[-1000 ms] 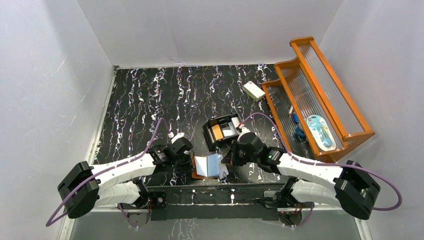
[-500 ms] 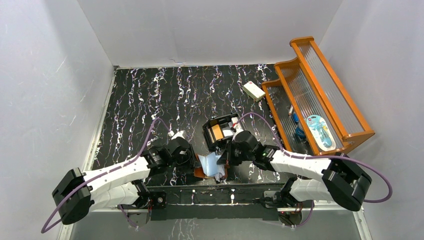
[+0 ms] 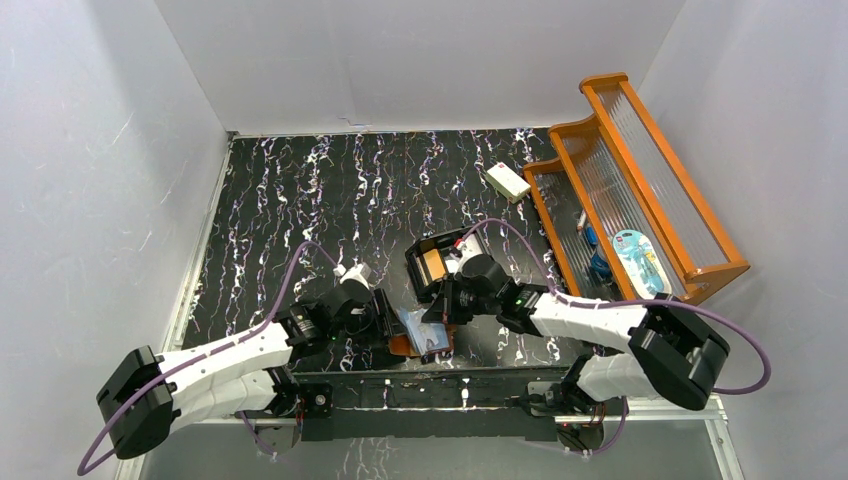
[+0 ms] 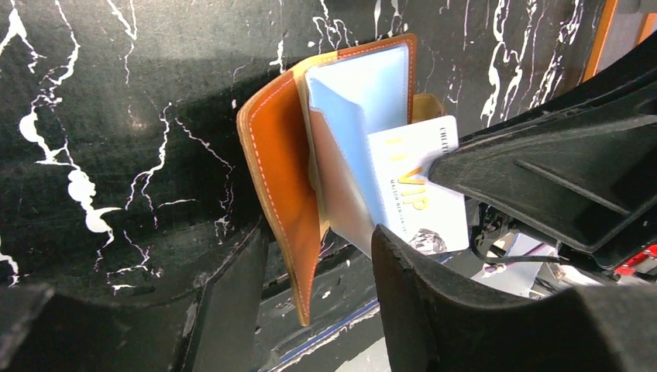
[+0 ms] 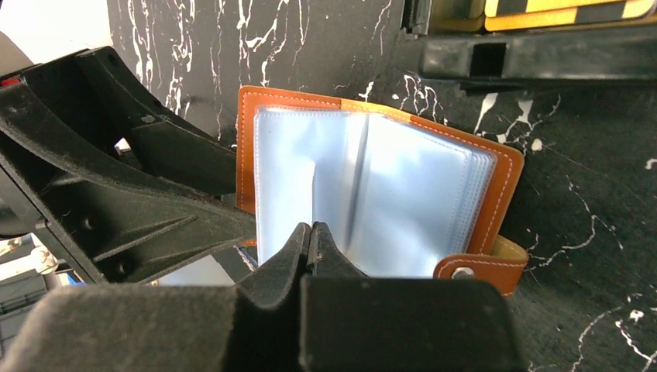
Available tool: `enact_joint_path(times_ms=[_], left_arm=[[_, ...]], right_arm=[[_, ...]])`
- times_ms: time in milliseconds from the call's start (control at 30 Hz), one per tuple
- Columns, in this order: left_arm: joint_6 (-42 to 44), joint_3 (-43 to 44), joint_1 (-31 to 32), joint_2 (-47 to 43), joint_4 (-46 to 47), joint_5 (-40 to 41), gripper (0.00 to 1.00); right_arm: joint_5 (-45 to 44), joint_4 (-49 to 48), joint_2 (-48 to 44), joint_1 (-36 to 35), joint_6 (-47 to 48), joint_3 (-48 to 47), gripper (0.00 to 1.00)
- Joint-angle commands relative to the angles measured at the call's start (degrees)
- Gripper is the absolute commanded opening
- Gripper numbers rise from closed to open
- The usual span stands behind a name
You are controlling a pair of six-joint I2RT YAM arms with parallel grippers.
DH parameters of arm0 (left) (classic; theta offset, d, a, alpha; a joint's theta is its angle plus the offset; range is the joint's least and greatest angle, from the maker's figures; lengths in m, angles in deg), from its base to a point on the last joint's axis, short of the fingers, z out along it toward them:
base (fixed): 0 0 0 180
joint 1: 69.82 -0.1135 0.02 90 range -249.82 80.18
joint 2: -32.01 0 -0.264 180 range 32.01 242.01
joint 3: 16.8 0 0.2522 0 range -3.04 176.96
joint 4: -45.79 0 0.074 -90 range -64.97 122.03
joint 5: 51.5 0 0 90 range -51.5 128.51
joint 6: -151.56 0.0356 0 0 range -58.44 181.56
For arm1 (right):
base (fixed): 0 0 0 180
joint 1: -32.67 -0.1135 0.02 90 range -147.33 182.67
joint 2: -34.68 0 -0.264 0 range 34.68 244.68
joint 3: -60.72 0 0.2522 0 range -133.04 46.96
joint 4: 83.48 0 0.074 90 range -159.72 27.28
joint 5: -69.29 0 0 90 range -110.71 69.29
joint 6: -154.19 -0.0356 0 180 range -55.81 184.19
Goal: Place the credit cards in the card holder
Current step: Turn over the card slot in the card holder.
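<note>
The card holder, a brown leather wallet, lies open near the table's front edge with its pale blue sleeves fanned up. My right gripper is shut on a white credit card printed "VIP", whose left end sits between the sleeves. My left gripper is open, and the wallet's leather cover stands between its fingers without touching either. In the top view the card holder lies between the left gripper and the right gripper. An orange credit card rests in a black box.
The black compartmented box stands just behind the wallet, close to my right wrist. A white block lies at the back right. A wooden rack with small items fills the right side. The table's front edge runs right beside the wallet.
My left gripper has opened and let go of the wallet's cover. The right gripper has moved left over the wallet with the white card, and its arm has shifted towards the middle.
</note>
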Motion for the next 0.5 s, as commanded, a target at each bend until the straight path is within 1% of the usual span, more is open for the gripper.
enact_joint_path(times_ms=[0, 167, 267, 467], left_arm=[[0.67, 0.46, -0.02, -0.64, 1.64, -0.4, 0.51], [1.62, 0.59, -0.03, -1.92, 2.67, -1.09, 0.52], [2.13, 0.56, 0.0, -3.09, 2.93, -1.24, 0.53], [2.88, 0.71, -0.04, -2.42, 2.14, -0.86, 0.55]], right_arm=[[1.65, -3.78, 1.33, 0.01, -0.51, -3.26, 0.0], [2.27, -3.81, 3.04, -0.29, -0.5, -3.5, 0.0], [1.69, -1.29, 3.87, -0.38, -0.74, -4.11, 0.0], [0.85, -1.07, 2.62, -1.03, -0.33, -3.9, 0.0]])
